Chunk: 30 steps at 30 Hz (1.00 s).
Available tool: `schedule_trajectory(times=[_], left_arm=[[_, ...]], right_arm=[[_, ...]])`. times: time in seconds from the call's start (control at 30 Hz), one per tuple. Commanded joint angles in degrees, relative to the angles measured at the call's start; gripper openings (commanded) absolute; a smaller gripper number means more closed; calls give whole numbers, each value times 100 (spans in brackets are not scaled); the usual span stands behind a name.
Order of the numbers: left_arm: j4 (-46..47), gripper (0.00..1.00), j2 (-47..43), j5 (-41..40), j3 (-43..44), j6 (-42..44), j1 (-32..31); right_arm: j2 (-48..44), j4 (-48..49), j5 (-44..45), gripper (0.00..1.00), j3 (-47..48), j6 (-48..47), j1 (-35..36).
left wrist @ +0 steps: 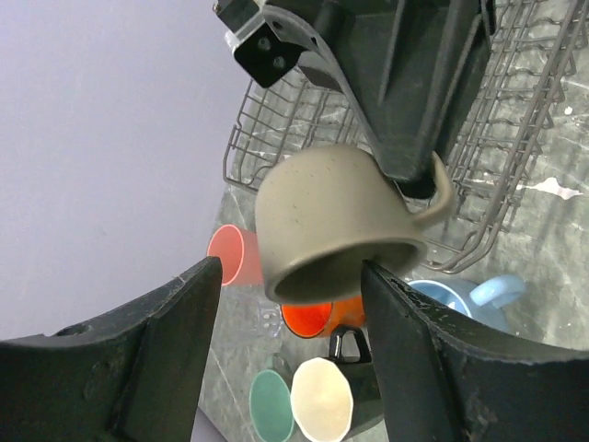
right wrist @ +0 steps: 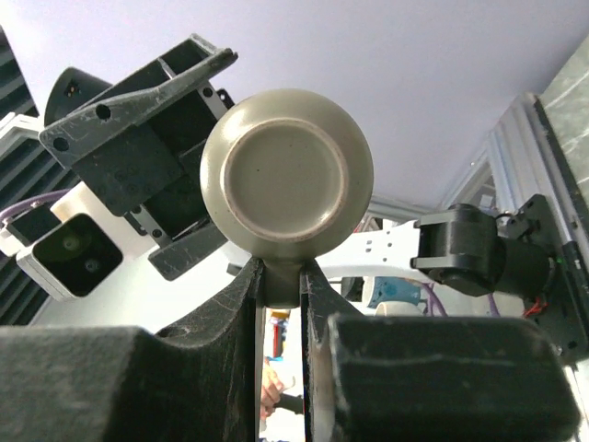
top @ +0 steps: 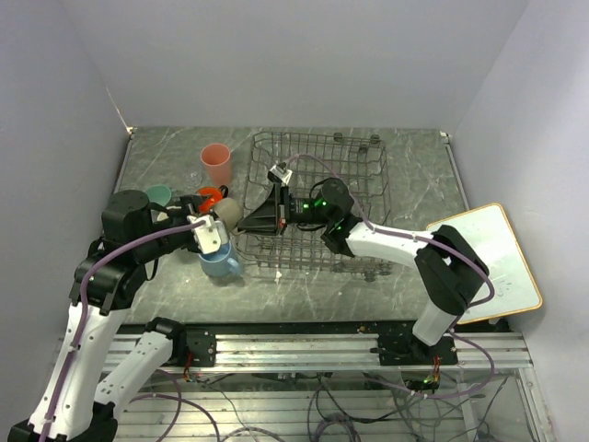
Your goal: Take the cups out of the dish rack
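My right gripper [top: 243, 216] reaches left past the dish rack [top: 317, 137] and is shut on the handle of the small beige cup [top: 229, 213], held in the air. In the right wrist view the cup's base [right wrist: 287, 170] faces the camera, its handle clamped between my fingers [right wrist: 241, 304]. My left gripper [top: 209, 236] is open, its fingers [left wrist: 156, 350] either side of the cup's mouth [left wrist: 336, 226]. On the table below stand the pink tumbler [left wrist: 225, 253], orange mug [left wrist: 317, 318], black mug [left wrist: 322, 396], mint-green cup [left wrist: 271, 405] and light-blue mug [left wrist: 460, 299].
The wire rack [left wrist: 515, 120] holds no cups that I can see. A white board with an orange rim [top: 492, 258] lies at the right. The set-down cups cluster left of the rack, under my left arm.
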Motion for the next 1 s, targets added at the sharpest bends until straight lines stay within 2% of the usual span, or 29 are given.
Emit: schedule_trajectory(times=[0.0, 0.2, 0.27, 0.33, 0.4, 0.5, 0.6, 0.7, 0.73, 0.8, 0.97], left_arm=[[54, 71, 176, 405, 208, 158, -37], [215, 60, 172, 327, 94, 90, -39], [256, 45, 186, 391, 109, -1, -39], [250, 23, 249, 475, 143, -108, -39], [170, 9, 364, 536, 201, -274, -41], [-434, 7, 734, 676, 361, -422, -39], [-1627, 7, 1371, 762, 686, 45, -90], [-2419, 7, 1953, 447, 835, 447, -326], [-2536, 7, 2079, 280, 850, 470, -483], [-2721, 7, 2364, 4, 871, 468, -899], [-2627, 7, 2964, -405, 734, 367, -1969]], right_arm=[[32, 848, -91, 0, -70, 336, 139], [-18, 1142, -16, 0, -66, 553, 405], [-46, 1199, 23, 0, -144, 615, 459], [-62, 1221, 59, 0, -253, 660, 471], [-76, 1107, 68, 15, -265, 616, 465], [-192, 472, 40, 46, -221, 236, 316], [-579, -871, 77, 70, -262, -735, -234], [-1111, -2763, 456, 81, -268, -1958, -970], [-1269, -3740, 666, 84, -183, -2421, -1222], [-1509, -4890, 1170, 87, 81, -3216, -1669], [-1959, -6196, 1938, 90, 323, -4153, -2634]])
